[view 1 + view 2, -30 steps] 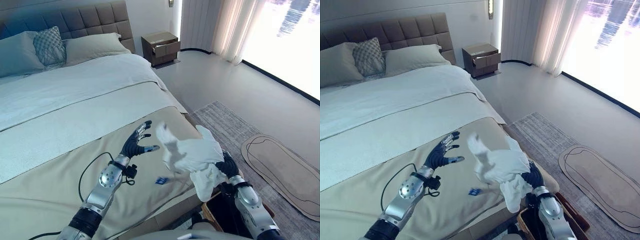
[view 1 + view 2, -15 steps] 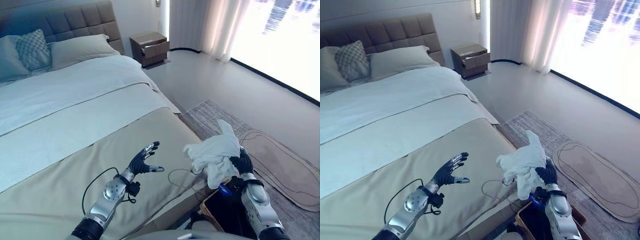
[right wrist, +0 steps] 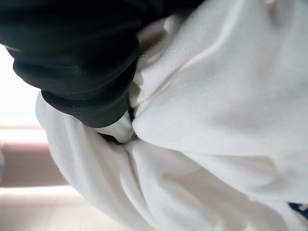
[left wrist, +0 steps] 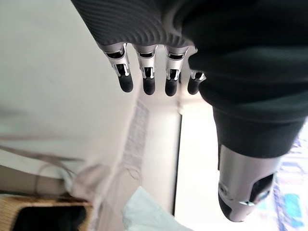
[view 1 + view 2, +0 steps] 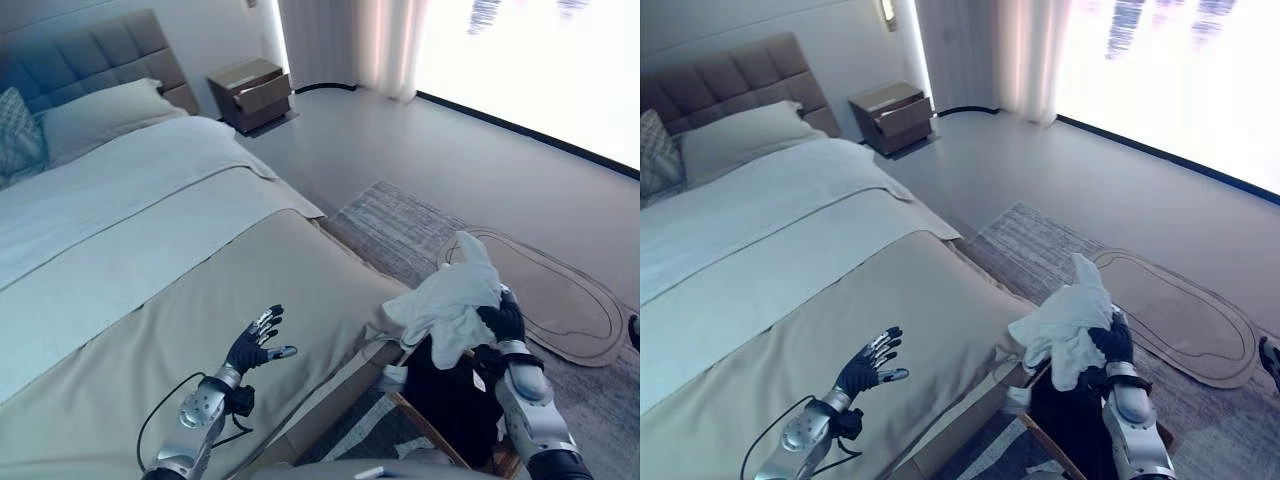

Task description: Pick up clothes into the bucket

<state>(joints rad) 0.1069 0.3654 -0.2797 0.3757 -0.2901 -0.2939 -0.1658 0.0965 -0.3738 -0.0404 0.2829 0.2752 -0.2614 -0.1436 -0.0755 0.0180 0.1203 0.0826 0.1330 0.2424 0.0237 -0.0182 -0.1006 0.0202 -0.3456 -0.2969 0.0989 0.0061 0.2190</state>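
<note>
left eye view: white garment (image 5: 447, 305) in right hand (image 5: 503, 322) above bucket (image 5: 452, 395)

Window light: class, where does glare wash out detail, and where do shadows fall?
Left eye view: the window is blown out to white, brightening the floor. Left wrist view: a washed-out bright strip lies past the left hand. Right wrist view: the white garment held by the right hand shows soft shadows in its folds.

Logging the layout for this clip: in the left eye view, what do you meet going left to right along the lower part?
Left robot hand open over the bed → white garment → right robot hand gripping it above the dark bucket → oval mat on the floor.
</note>
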